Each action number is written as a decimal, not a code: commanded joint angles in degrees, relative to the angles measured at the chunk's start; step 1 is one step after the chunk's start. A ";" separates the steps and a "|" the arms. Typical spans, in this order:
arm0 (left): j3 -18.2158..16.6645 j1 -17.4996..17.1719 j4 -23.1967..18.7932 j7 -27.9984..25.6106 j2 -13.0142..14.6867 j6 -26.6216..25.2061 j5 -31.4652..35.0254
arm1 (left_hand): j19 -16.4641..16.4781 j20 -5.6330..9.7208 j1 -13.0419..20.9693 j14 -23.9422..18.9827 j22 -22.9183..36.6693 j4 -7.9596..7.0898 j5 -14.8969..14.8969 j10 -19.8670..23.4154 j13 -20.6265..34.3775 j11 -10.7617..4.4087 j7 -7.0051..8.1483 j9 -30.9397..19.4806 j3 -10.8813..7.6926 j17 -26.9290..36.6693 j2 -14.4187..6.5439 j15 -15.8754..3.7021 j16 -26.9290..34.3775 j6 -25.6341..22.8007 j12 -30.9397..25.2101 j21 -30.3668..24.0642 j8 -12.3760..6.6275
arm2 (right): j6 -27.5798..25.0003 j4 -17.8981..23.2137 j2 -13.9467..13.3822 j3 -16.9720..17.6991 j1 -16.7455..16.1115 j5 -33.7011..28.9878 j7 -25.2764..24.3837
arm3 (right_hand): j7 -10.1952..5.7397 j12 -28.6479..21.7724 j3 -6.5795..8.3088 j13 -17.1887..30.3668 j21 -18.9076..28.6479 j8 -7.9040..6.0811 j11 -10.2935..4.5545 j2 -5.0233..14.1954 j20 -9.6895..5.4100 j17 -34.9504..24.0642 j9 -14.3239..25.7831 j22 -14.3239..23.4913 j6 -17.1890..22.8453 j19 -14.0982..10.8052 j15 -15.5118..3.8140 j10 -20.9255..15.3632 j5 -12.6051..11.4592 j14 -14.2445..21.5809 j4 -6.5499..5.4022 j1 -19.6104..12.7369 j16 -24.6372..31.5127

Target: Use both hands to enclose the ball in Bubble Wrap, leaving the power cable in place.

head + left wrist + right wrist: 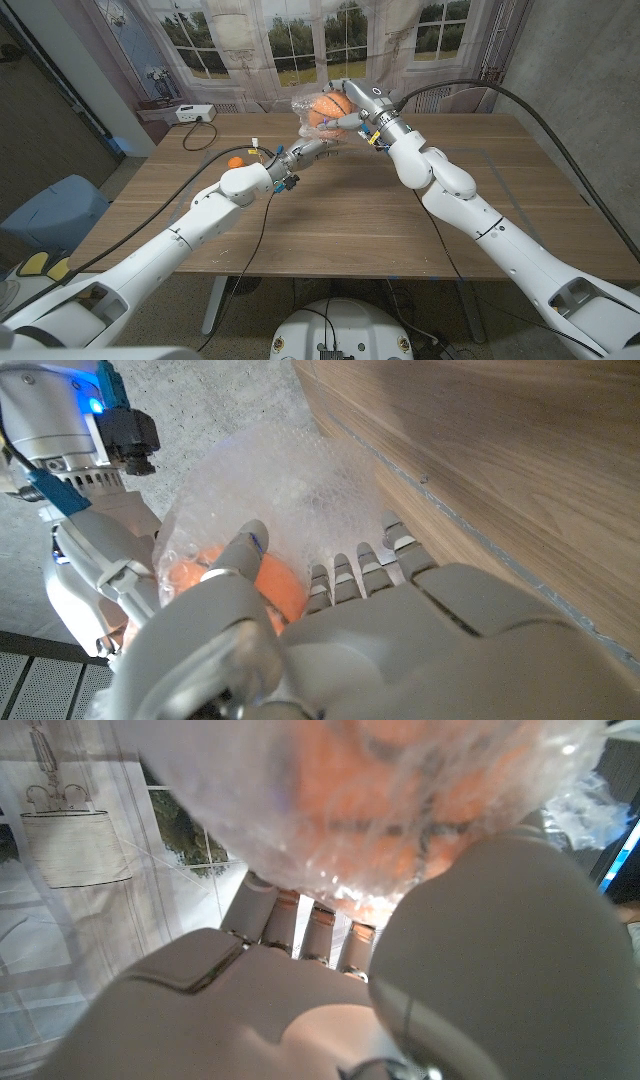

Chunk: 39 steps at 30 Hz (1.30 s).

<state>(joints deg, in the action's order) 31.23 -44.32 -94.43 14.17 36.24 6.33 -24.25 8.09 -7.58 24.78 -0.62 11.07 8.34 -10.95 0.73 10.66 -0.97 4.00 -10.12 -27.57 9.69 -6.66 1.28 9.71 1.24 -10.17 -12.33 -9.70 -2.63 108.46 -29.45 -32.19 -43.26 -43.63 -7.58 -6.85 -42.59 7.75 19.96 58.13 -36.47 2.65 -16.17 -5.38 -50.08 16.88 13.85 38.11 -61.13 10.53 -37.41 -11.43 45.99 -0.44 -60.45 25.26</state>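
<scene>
My right hand (330, 990) sits closest to its wrist camera, fingers (300, 925) curled under the one orange ball (400, 780), pressing the single sheet of Bubble Wrap (250, 830) onto it. At twelve o'clock on the table (350, 215), raised above it, my left hand (312, 148) grips the wrapped ball from seven o'clock, thumb and fingers (345, 575) closed on the wrap. One black power cable (200, 135) lies at ten o'clock.

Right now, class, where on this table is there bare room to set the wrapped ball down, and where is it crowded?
Bare wood lies on the table between the two forearms, and along its right side beyond the right arm. The far middle is crowded: the left hand and right hand hold the ball in Bubble Wrap; the power cable loops far left.
</scene>
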 commanded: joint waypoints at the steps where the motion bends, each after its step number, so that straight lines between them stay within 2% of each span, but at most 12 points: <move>1: 0.35 2.05 1.83 0.84 0.77 1.37 2.78 | -3.43 -2.45 -3.71 2.91 0.11 -0.60 1.15 -3.05 0.25 0.14 0.59 -0.11 3.52 0.35 5.29 2.30 0.17 2.63 -0.51 0.94 -0.34 | 0.86 -2.09 -1.25 0.73 1.66 0.50 5.74 | 6.07 -3.46 9.35 9.62 0.55 -0.33 -3.07 24.76 -7.63 -0.90 0.07 -0.02 7.32 5.70 -22.75 -4.54 -0.26 18.05 8.72 -24.30 -0.22; 3: 0.14 2.55 3.43 1.96 0.26 2.46 1.92 | -4.42 -3.97 -4.98 3.42 0.13 -0.73 0.98 -3.78 0.31 0.60 0.60 -0.16 4.90 0.45 7.16 2.99 0.35 3.19 -0.64 1.09 -0.48 | 1.19 -2.77 -1.35 0.88 1.87 0.69 5.65 | 6.09 -3.53 9.36 9.65 0.65 -0.37 -3.22 24.77 -7.63 -0.97 0.10 -0.08 7.30 5.85 -22.77 -4.66 -0.22 18.03 8.70 -24.27 -0.31; 5: -0.42 2.68 5.47 2.82 -0.75 3.57 0.01 | -4.78 -4.67 -6.36 3.42 0.15 -0.91 0.69 -4.00 0.38 0.82 0.66 -0.23 6.36 0.54 9.12 3.10 0.63 2.36 -0.93 0.98 -1.00 | 1.13 -3.33 -1.32 1.01 1.98 0.52 5.26 | 5.82 -3.53 9.36 9.63 0.78 -0.38 -3.19 24.77 -7.62 -1.07 0.07 -0.14 7.25 6.02 -22.77 -4.71 -0.17 18.01 8.69 -24.23 -0.42; 6: -0.89 2.56 6.70 3.29 -1.57 4.11 -1.70 | -5.11 -4.74 -7.43 3.15 0.19 -1.27 0.48 -3.64 0.41 1.19 1.61 -0.27 7.19 0.60 9.95 3.52 0.83 1.37 -1.24 0.94 -1.35 | 0.96 -3.57 -1.29 1.04 2.01 0.32 5.07 | 5.90 -3.55 9.36 9.69 0.82 -0.38 -3.18 24.77 -7.61 -1.09 0.05 -0.16 7.24 6.07 -22.77 -4.66 -0.16 18.00 8.68 -24.22 -0.46; 7: -1.48 2.29 7.87 3.58 -2.48 4.62 -3.58 | -5.35 -4.74 -8.84 2.87 0.23 -1.90 0.22 -3.39 0.44 1.19 3.92 -0.30 8.03 0.68 10.42 3.64 1.00 0.47 -1.49 0.82 -1.53 | 0.63 -3.76 -1.25 1.04 2.04 0.00 4.93 | 5.88 -3.56 9.36 9.66 0.87 -0.41 -3.16 24.78 -7.61 -1.13 0.03 -0.18 7.31 6.13 -22.76 -4.72 -0.14 17.98 8.67 -24.20 -0.50; 8: -1.97 2.08 8.78 3.55 -3.13 5.10 -4.83 | -5.98 -4.73 -9.87 2.68 0.24 -2.39 0.03 -2.36 0.45 0.88 5.16 -0.30 8.55 0.72 10.55 3.73 1.10 -0.55 -1.95 0.92 -1.75 | 0.31 -3.97 -1.28 0.96 2.11 -0.48 4.80 | 5.91 -3.60 9.36 9.68 0.92 -0.40 -3.15 24.77 -7.61 -1.16 0.02 -0.20 7.26 6.17 -22.76 -4.80 -0.13 17.98 8.67 -24.19 -0.53; 9: -2.28 1.92 9.05 2.75 -3.26 5.32 -4.84 | -6.35 -4.71 -10.19 2.75 0.24 -2.56 -0.02 -2.19 0.45 0.87 5.53 -0.29 8.69 0.73 10.54 3.74 1.07 -0.84 -2.02 1.01 -1.79 | 0.04 -4.20 -1.28 0.90 2.16 -0.82 4.70 | 5.90 -3.63 9.36 9.78 0.98 -0.42 -3.18 24.78 -7.61 -1.20 0.02 -0.23 7.23 6.25 -22.76 -4.71 -0.11 17.99 8.66 -24.18 -0.57; 11: -2.83 1.41 8.71 0.21 -3.08 5.04 -4.04 | -7.12 -4.67 -10.74 2.96 0.24 -2.87 -0.10 -2.17 0.45 0.64 5.41 -0.29 8.89 0.76 10.41 3.78 1.00 -0.38 -2.02 1.22 -1.51 | -0.24 -4.72 -1.45 0.75 2.30 -1.19 4.86 | 5.86 -3.65 9.37 9.84 1.06 -0.48 -3.29 24.78 -7.61 -1.27 0.04 -0.27 7.28 6.35 -22.77 -4.69 -0.09 18.00 8.65 -24.16 -0.61; 19: -3.02 2.02 10.66 -0.78 -2.67 5.00 -3.47 | -7.90 -4.67 -11.44 2.89 0.25 -3.33 -0.27 -1.84 0.45 0.55 3.58 -0.28 9.05 0.73 9.87 3.49 1.05 0.55 -2.13 1.18 -1.07 | 0.69 -6.77 -2.74 -0.71 3.24 -0.63 8.57 | 5.82 -3.68 9.34 9.96 1.41 -0.58 -3.39 24.76 -7.59 -1.52 -0.07 -0.45 7.32 6.87 -22.72 -4.60 0.00 17.89 8.58 -23.98 -0.91; 21: -2.89 2.37 11.18 -0.64 -2.70 5.18 -3.26 | -7.76 -4.66 -11.50 2.72 0.26 -3.35 -0.31 -1.49 0.46 1.05 3.43 -0.28 9.09 0.70 9.81 3.35 1.11 0.69 -2.26 1.04 -1.02 | 0.96 -7.37 -2.78 -1.19 3.63 -0.39 9.49 | 5.80 -3.64 9.36 9.86 1.51 -0.59 -3.55 24.78 -7.59 -1.59 -0.12 -0.49 7.32 6.99 -22.74 -4.67 0.02 17.89 8.58 -23.97 -0.97; 28: -2.50 3.30 12.65 0.28 -3.38 5.77 -3.54 | -7.37 -4.66 -11.68 2.54 0.27 -3.34 -0.38 -1.18 0.48 1.45 3.12 -0.27 9.32 0.67 10.01 3.10 1.14 1.12 -2.36 0.77 -0.88 | 1.73 -9.09 -2.40 -2.51 3.86 -0.07 9.75 | 5.86 -3.58 9.41 9.76 1.87 -0.68 -3.35 24.79 -7.58 -1.79 -0.16 -0.61 7.32 7.17 -22.79 -4.69 0.04 17.90 8.66 -24.04 -1.15; 39: -2.72 2.90 11.63 -0.88 -3.27 6.77 -2.72 | -6.96 -4.68 -12.00 2.30 0.28 -3.42 -0.49 -1.13 0.49 1.79 2.67 -0.26 9.61 0.64 10.20 2.78 1.19 1.21 -2.34 0.52 -0.91 | 2.19 -10.14 -2.11 -3.90 4.09 -0.10 10.18 | 5.98 -3.56 9.48 9.70 2.51 -0.72 -3.17 24.76 -7.57 -2.12 -0.38 -0.82 7.26 7.33 -22.77 -4.77 0.01 18.11 8.72 -24.07 -1.38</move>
<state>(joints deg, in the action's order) 28.61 -41.40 -82.81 13.96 33.12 12.23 -27.37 0.81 -12.18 12.71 1.82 11.06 4.98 -10.95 -0.66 11.09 0.42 6.94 -10.28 -18.13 10.12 3.43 4.20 10.43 2.68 -12.11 -11.47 -10.76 -0.86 99.78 -31.82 -34.50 -39.61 -43.45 2.00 -6.06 -43.31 8.07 19.96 60.34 -36.80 3.15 -16.01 -4.17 -51.94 16.40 12.97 39.96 -59.93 10.22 -37.91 -11.04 47.70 -0.77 -60.30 24.09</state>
